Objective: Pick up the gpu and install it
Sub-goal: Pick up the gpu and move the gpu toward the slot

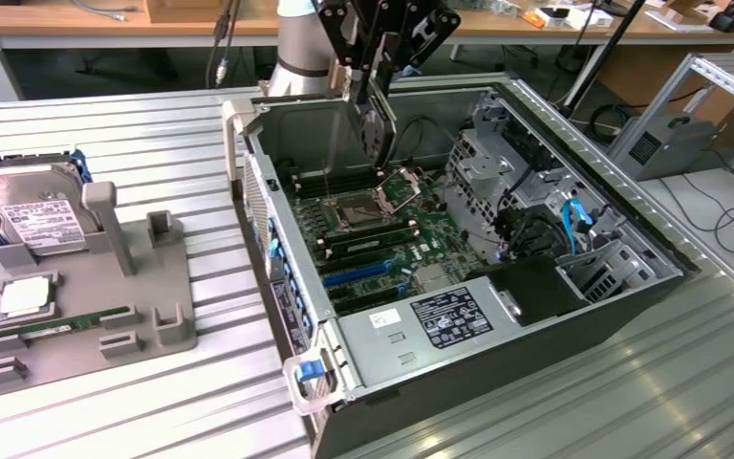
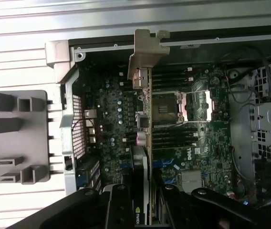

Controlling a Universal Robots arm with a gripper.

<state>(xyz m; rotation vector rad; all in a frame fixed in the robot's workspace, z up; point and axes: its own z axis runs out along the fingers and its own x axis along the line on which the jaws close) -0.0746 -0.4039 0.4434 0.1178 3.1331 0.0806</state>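
Gpu hangs upright in the upper middle of the exterior view, clear of the motherboard and over the open case. My end effector is closed on it, one finger on each flat face. In the wrist view I see it edge-on, with its silver bracket at the end far from my fingers. That end hangs high up toward the case's far rim, without touching the board. At the exterior view's left, a grey holder sits on the counter. It carries a hard drive and a green memory stick, well apart from the case.
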